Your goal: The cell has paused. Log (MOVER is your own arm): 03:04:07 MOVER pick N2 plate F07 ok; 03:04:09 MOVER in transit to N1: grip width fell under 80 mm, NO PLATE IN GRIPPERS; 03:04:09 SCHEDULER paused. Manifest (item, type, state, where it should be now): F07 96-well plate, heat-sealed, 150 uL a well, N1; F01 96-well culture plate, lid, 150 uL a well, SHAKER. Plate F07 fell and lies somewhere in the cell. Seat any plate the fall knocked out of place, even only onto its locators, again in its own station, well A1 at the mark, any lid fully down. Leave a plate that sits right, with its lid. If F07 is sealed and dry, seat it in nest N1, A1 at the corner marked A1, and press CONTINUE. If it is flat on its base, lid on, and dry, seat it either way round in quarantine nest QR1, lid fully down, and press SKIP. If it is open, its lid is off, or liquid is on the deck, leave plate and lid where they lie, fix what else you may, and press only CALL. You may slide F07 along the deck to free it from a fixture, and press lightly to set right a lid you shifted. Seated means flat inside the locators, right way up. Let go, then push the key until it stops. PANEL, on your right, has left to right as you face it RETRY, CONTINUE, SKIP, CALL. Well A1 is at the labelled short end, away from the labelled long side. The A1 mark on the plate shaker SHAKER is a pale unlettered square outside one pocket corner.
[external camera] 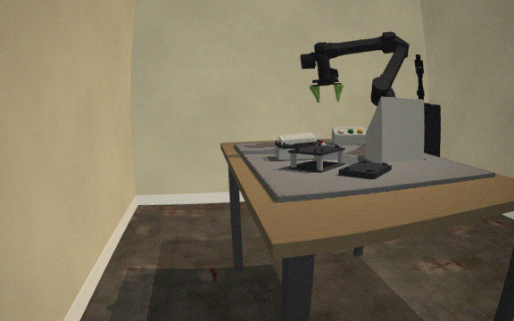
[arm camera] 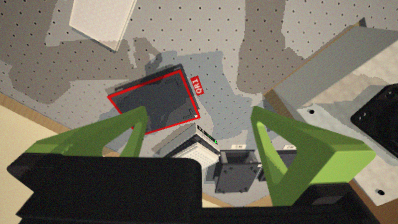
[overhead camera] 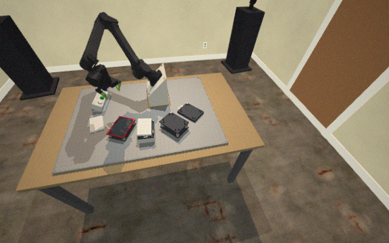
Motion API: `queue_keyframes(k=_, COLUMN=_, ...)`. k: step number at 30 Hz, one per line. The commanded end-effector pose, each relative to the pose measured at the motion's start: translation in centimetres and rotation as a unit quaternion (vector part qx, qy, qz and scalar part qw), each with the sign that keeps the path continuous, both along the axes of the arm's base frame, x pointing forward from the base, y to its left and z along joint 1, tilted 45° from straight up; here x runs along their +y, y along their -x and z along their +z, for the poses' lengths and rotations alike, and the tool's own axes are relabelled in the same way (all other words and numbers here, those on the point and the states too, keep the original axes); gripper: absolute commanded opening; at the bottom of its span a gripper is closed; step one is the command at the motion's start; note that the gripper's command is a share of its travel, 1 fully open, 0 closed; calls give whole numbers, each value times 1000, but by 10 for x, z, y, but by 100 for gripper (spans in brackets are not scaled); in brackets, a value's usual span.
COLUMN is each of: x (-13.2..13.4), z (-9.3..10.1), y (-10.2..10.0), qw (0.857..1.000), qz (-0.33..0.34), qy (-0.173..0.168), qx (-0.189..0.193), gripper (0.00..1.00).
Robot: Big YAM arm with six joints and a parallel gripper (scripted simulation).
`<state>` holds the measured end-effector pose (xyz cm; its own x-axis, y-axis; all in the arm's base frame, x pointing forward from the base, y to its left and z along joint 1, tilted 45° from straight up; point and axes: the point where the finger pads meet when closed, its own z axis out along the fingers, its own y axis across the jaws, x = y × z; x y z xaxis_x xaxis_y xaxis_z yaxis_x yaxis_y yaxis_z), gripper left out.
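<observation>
Pincer (external camera: 327, 93): green fingers spread wide, holding nothing, hanging high above the mat. Red-edged tray (overhead camera: 121, 127): flat on the grey mat (overhead camera: 194, 142). White plate (overhead camera: 144, 127): on a dark stand just beside the tray. Black raised stand (overhead camera: 173, 123): further along.

Lab automation cell — perforated deck (overhead camera: 194, 91), plate nests, button panel (external camera: 349, 135)

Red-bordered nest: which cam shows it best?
The wrist view: the red-bordered nest fills mid-frame, red label tab and most of the red outline visible, nothing sitting in it. The top view shows it small but complete. The exterior view shows only a red speck behind the raised stand.
</observation>
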<state>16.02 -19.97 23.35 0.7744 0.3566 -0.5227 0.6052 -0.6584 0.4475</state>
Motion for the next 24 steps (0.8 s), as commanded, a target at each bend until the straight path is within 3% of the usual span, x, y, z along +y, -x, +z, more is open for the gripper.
queue_keyframes(k=1, x=-4, z=21, y=-7, qw=990, qz=-89, qy=31, qx=-105, gripper=100)
queue_keyframes(k=14, x=-4, z=21, y=-7, qw=990, qz=-89, qy=31, qx=-105, gripper=100)
queue_keyframes(k=19, x=-8, z=28, y=6, qw=990, qz=-90, qy=30, qx=-107, gripper=100)
queue_keyframes(k=24, x=-15, z=38, y=27, qw=981, qz=-125, qy=37, qx=-143, gripper=100)
